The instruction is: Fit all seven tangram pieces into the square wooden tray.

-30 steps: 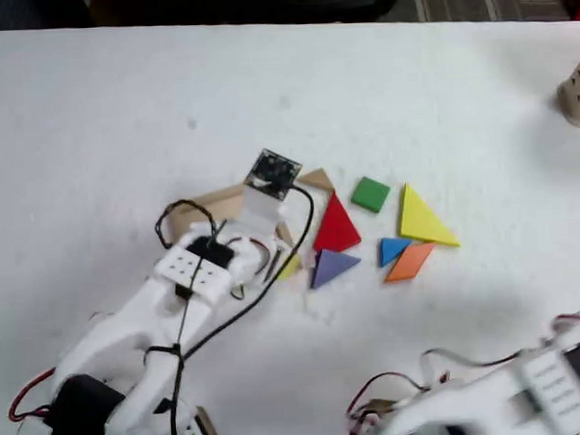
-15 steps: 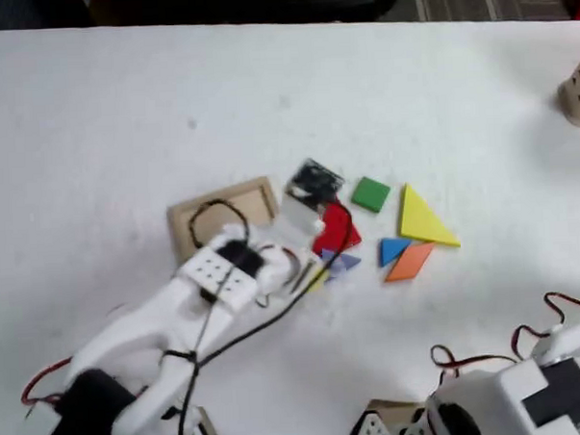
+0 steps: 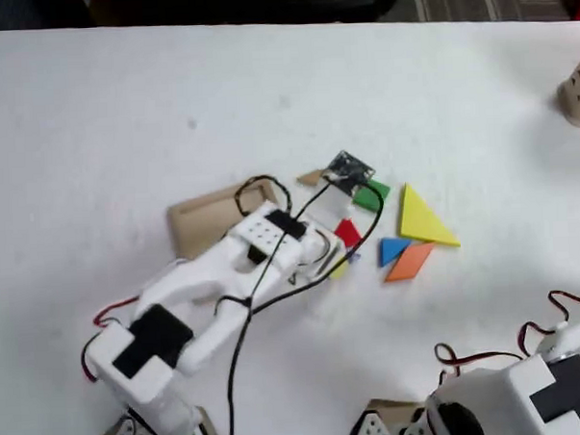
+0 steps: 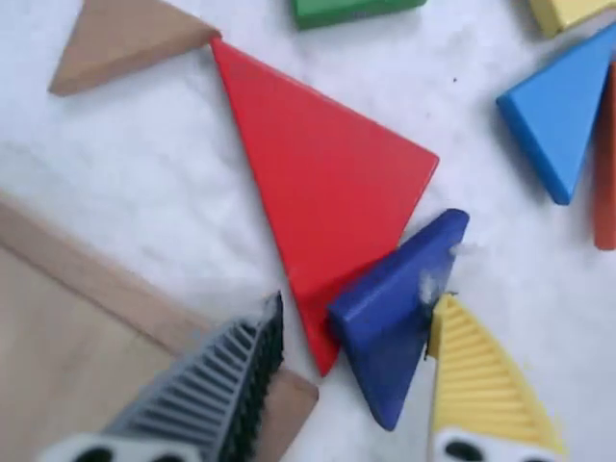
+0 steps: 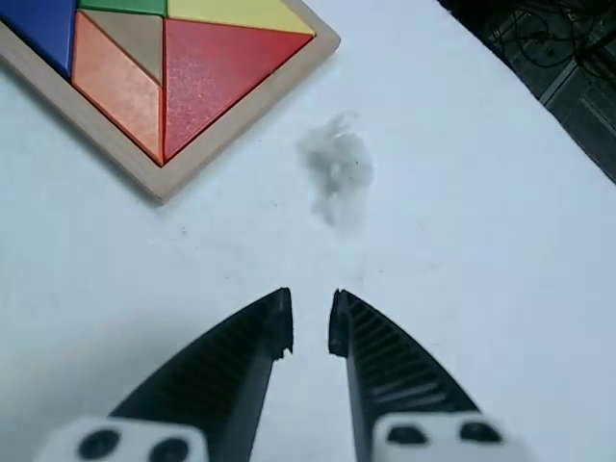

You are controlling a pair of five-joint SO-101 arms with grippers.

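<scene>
The left gripper (image 4: 358,313) is spread wide. Its grey finger (image 4: 231,385) and yellow finger (image 4: 476,385) straddle one tip of the red triangle (image 4: 318,183) and the dark blue triangle (image 4: 395,308), which touches the yellow finger. Seen from above, the square wooden tray (image 3: 199,217) lies at nine o'clock from that gripper, the green square (image 3: 371,197) at one and the yellow triangle (image 3: 422,218) at two. The right gripper (image 5: 308,322) hovers over the white table (image 5: 481,192), its fingers almost together and holding nothing.
</scene>
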